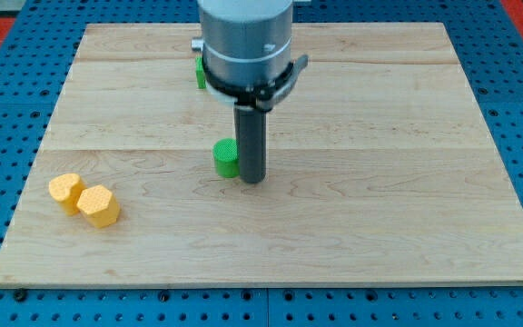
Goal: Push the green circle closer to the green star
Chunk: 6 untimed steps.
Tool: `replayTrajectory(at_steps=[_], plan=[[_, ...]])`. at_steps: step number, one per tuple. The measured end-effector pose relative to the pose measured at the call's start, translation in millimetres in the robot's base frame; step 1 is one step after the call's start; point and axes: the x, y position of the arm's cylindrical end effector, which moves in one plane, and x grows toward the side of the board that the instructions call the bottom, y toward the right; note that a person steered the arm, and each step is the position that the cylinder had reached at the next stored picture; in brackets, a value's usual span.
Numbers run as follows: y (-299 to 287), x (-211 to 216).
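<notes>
The green circle (225, 157) is a small round green block near the middle of the wooden board (379, 182). My tip (251, 179) stands right beside it, at its right edge, touching or nearly touching. A second green block (201, 74) shows at the view's top, mostly hidden behind the arm's grey body; its shape cannot be made out, though it sits where the green star would be.
Two yellow blocks lie at the view's lower left: a yellow block (65, 192) and a yellow hexagon (99, 205), touching each other. The arm's grey body (245, 41) hangs over the board's top middle. A blue perforated table surrounds the board.
</notes>
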Motion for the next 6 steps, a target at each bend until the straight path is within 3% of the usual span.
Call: replayTrajectory(at_steps=[1, 3, 4, 5, 6], plan=[[-22.5, -1.3], [-30.6, -111.0], [-26.3, -74.1], [-69.1, -80.3], [-59.1, -131.5]])
